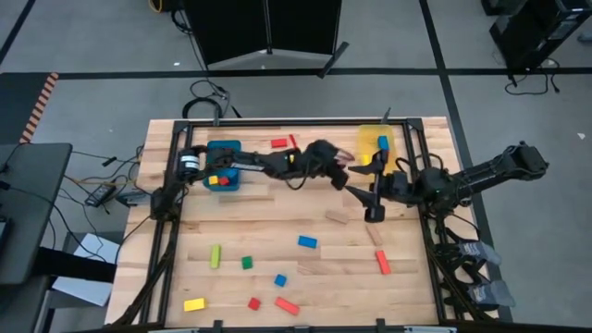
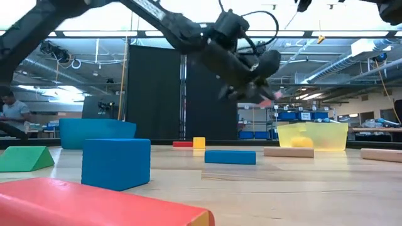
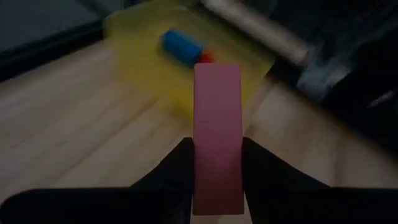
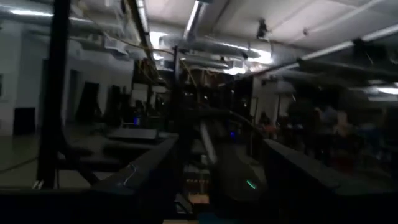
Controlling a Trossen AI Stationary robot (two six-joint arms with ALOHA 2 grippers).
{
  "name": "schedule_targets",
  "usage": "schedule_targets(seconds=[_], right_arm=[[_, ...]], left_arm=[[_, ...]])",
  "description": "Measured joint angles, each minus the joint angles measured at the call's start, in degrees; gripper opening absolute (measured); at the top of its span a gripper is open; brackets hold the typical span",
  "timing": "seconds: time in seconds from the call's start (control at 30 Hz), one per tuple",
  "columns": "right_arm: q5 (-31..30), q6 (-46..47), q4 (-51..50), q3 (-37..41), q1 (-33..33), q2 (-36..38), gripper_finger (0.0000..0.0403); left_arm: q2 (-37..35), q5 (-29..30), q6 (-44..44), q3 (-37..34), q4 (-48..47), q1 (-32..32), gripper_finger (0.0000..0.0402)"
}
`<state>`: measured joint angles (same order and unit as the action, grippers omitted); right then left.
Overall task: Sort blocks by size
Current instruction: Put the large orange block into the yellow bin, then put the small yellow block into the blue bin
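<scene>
Overhead scene: wooden table (image 1: 277,268) with two dark robot arms meeting near the upper centre-right of the frame. Left gripper (image 1: 344,157) reaches across from the left and is clamped on 1 pink bar (image 3: 217,137), held up in the air just left of the yellow bin (image 1: 368,139); in the left wrist view the bar stands between both fingers (image 3: 171,174) w/ the bin beyond it. Right gripper (image 1: 374,208) sits centre-right, just below the yellow bin; its fingers are apart.

Count of blocks, overhead view:
- Yellow bin, upper right: 1 blue block (image 1: 382,142), 1 yellow block, plus a red piece seen beside it in the left wrist view (image 3: 206,57).
- Blue bin (image 1: 233,148), upper left: approx 3 small blocks, yellow, red, blue; hard to separate.
- Red on table: 5, being 2 near top centre (image 1: 278,143), 1 bar at right (image 1: 381,263), 2 at bottom centre (image 1: 287,305).
- Blue on table: 2, mid-frame (image 1: 307,242) & lower (image 1: 279,279).
- Green: 2, lower left (image 1: 215,256) & (image 1: 247,263).
- Yellow: 2, bottom left (image 1: 193,304) & near top centre.
- Plain wood: 2 bars, centre-right (image 1: 336,218) & (image 1: 374,235).

Low view: 1 person (image 2: 12,113) at far left, in the room behind the table.
</scene>
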<state>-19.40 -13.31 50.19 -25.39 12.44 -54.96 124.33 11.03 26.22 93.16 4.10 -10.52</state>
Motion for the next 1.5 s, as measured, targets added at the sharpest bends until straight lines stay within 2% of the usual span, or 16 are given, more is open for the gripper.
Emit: schedule_targets(seconds=[0.1, 0.3, 0.43, 0.57, 0.63, 0.8, 0.87, 0.93, 1.07, 1.27, 1.4, 1.5], right_arm=[[0.03, -0.87, 0.89, 0.04, 1.45, 0.11, 0.0246], [-0.26, -1.89, 1.31, 0.11, 1.91, 0.14, 0.0241], [-0.45, -1.89, 1.58, 0.07, 2.19, 0.11, 0.0242], [-0.50, -1.89, 1.53, 0.07, 2.47, 0.11, 0.0241], [-0.52, -1.89, 1.47, 0.07, 2.47, 0.12, 0.0239], [-0.62, -1.97, 0.63, 0.09, 2.65, 0.11, 0.0239], [-0.62, -2.26, 0.38, 0.09, 2.65, 0.11, 0.0240], [-0.65, -2.89, 0.29, 0.09, 2.67, 0.11, 0.0241], [-0.65, -4.51, -0.14, 0.11, 3.85, 0.23, 0.0238], [-0.65, -8.57, -0.02, 0.11, 6.72, 0.24, 0.0241], [-0.64, -9.79, 0.08, 0.11, 7.71, 0.24, 0.0241], [-0.63, -9.87, 0.11, 0.11, 8.10, 0.24, 0.0238]], left_arm=[[4.74, -4.76, 1.19, 4.45, 2.86, -1.91, 0.0106], [15.44, -12.15, 2.75, 20.15, 3.10, -3.46, 0.0106], [23.33, -14.47, 3.58, 31.88, 2.70, -3.69, 0.0106], [29.53, -15.22, 4.11, 42.08, -1.64, -4.01, 0.0107], [29.82, -15.40, 5.41, 40.54, 1.58, -4.09, 0.0140], [29.34, -17.35, 3.94, 39.87, 0.16, -4.72, 0.0268], [28.84, -18.00, 4.00, 40.01, 0.75, -4.84, 0.0300], [28.37, -17.57, 3.68, 40.01, 0.06, -4.84, 0.0312], [26.01, -14.86, -0.02, 39.90, -2.72, -4.41, 0.0293], [19.07, -10.48, -7.14, 37.22, -10.86, -2.35, 0.0207], [10.35, -4.73, -11.92, 28.08, -9.10, -0.43, 0.0158], [1.41, -1.36, -13.12, 15.78, -5.39, 0.60, 0.0134]])
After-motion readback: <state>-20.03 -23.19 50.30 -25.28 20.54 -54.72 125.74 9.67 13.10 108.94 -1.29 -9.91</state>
